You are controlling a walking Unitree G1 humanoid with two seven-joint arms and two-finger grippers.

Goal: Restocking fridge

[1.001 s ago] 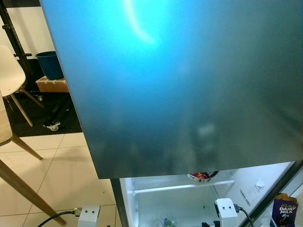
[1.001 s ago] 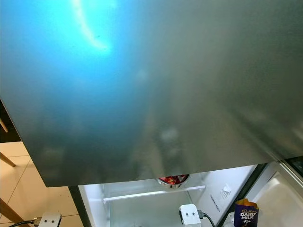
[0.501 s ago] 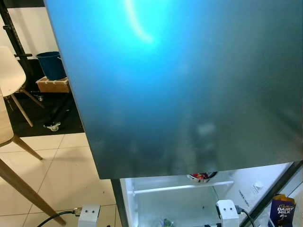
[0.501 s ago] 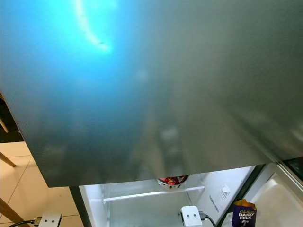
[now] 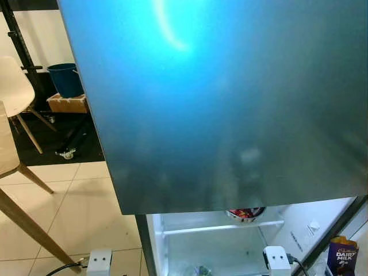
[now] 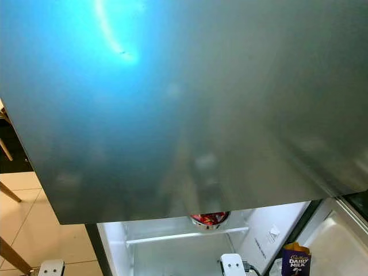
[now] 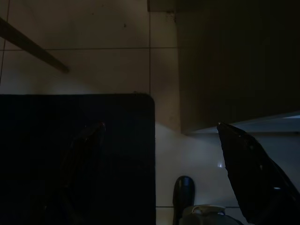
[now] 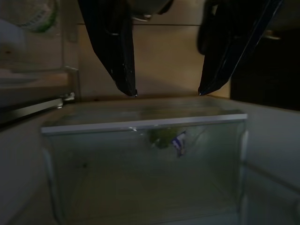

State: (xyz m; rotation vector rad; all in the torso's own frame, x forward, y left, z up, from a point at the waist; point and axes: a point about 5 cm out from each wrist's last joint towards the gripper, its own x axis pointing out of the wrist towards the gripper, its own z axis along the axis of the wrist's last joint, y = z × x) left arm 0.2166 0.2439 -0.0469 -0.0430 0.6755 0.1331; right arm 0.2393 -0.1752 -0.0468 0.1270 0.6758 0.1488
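**Fridge open below the grey door**

A big grey door fills my head view. Under it the fridge stands open, a bowl of red things on its glass shelf. A Dairy Milk pack sits in the door rack to my right. My right gripper hangs above a clear drawer with something green inside; its fingers are spread apart and hold nothing. My left gripper points at the tiled floor over a dark mat, fingers wide and empty. A chair and a blue bucket stand to my left.
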